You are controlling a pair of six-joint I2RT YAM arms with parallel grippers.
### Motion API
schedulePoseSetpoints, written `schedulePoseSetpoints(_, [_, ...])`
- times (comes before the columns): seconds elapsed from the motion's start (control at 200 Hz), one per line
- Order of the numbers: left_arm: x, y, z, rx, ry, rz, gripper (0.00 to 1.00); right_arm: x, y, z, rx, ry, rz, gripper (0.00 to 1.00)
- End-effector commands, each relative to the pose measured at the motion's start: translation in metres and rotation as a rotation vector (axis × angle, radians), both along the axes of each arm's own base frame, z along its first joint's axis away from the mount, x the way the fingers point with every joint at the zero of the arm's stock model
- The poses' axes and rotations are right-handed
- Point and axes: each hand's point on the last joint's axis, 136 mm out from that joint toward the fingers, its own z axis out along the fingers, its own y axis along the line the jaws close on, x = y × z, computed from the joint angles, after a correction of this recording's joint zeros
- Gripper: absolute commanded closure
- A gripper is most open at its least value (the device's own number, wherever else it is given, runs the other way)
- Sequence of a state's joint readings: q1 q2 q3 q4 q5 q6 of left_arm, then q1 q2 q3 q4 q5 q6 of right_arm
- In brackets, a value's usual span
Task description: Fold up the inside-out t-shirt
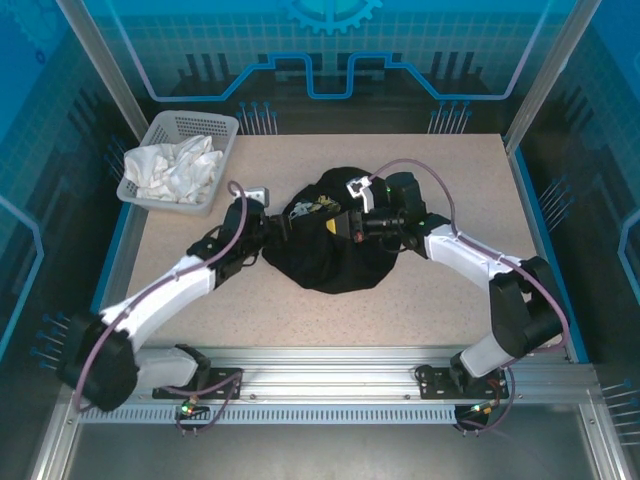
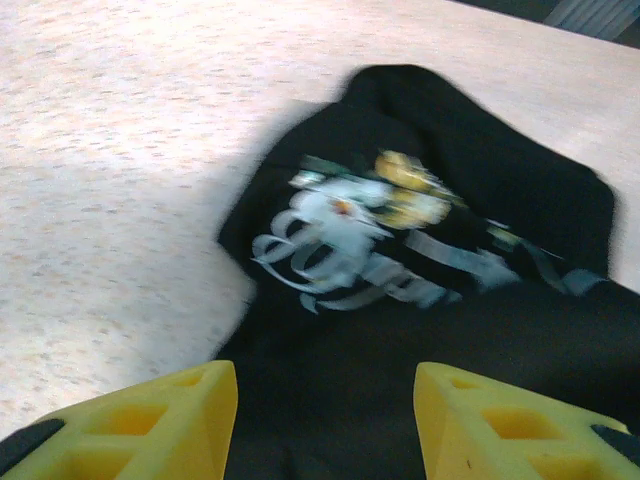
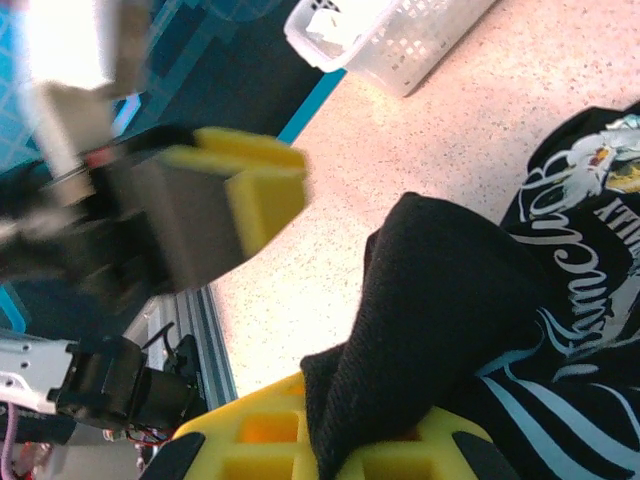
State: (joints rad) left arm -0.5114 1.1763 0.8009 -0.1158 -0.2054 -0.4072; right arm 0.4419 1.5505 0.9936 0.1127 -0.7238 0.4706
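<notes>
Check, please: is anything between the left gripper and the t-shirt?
Nothing visible. The open left gripper is at the t-shirt, with nothing between its fingers. The right gripper is shut on a fold.

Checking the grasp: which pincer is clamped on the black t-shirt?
The right pincer, shut on a bunched fold of the t-shirt; the left pincer hangs open over it.

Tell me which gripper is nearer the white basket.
Left. The left gripper sits at the t-shirt's left edge, on the side toward the basket; the right gripper is over the shirt's middle, farther from it.
</notes>
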Motion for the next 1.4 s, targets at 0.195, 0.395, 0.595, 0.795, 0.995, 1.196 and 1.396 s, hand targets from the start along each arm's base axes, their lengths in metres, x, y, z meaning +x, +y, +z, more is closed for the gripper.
schedulePoseSetpoints(0.195, [-0.042,-0.086,-0.018,-0.050,0.018,-0.334,0.36,0.015,-0.003,0.016,0.051,0.056,-0.026,1.00])
schedulePoseSetpoints(0.395, [-0.010,-0.101,-0.044,0.037,-0.005,-0.309,0.31,0.016,-0.013,0.019,0.056,0.075,-0.040,1.00])
schedulePoseSetpoints(0.595, [0.020,-0.129,-0.061,-0.010,-0.023,-0.313,0.44,0.016,-0.020,0.017,0.069,0.092,-0.056,1.00])
schedulePoseSetpoints(0.795, [0.008,-0.154,-0.039,-0.210,-0.008,-0.468,1.00,0.024,-0.051,0.007,-0.052,0.075,-0.151,0.97])
schedulePoseSetpoints(0.995, [-0.039,-0.153,0.014,-0.446,0.039,-0.656,1.00,0.024,-0.095,-0.025,-0.516,-0.066,-0.283,0.79])
schedulePoseSetpoints(1.196, [-0.056,-0.145,0.038,-0.516,0.029,-0.680,1.00,-0.010,-0.095,-0.018,-0.457,-0.120,-0.231,0.59])
schedulePoseSetpoints(1.396, [-0.058,-0.141,0.050,-0.555,0.013,-0.690,1.00,-0.056,-0.090,-0.016,-0.360,-0.157,-0.123,0.42])
